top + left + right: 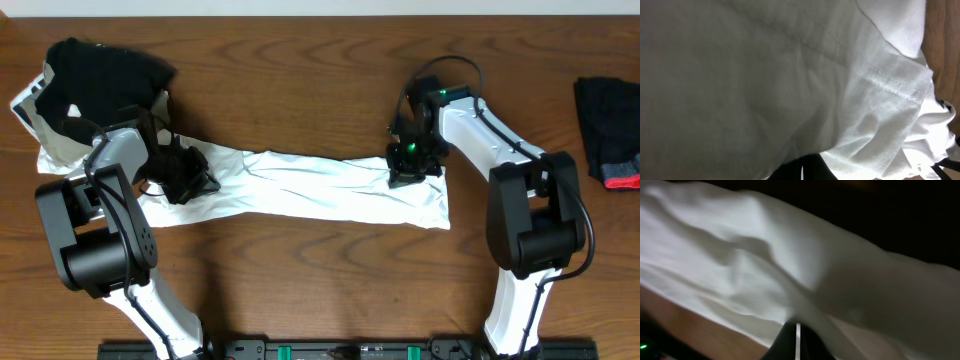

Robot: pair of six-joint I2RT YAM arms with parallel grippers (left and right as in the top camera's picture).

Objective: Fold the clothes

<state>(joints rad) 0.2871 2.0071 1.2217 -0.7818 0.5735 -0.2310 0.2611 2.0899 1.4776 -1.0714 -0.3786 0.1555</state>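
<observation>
Centre of frame: the large white cotton T-shirt (310, 185) lies as a long band across the brown wooden table (300, 290). Left gripper (188, 178) and right gripper (405, 170) are clamped on its ends. We should pull evenly, avoiding creases.

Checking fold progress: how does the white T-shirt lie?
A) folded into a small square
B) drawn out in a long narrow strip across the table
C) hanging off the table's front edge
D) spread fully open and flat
B: in the overhead view the white T-shirt runs as one long, narrow, wrinkled band from left to right on the table.
</observation>
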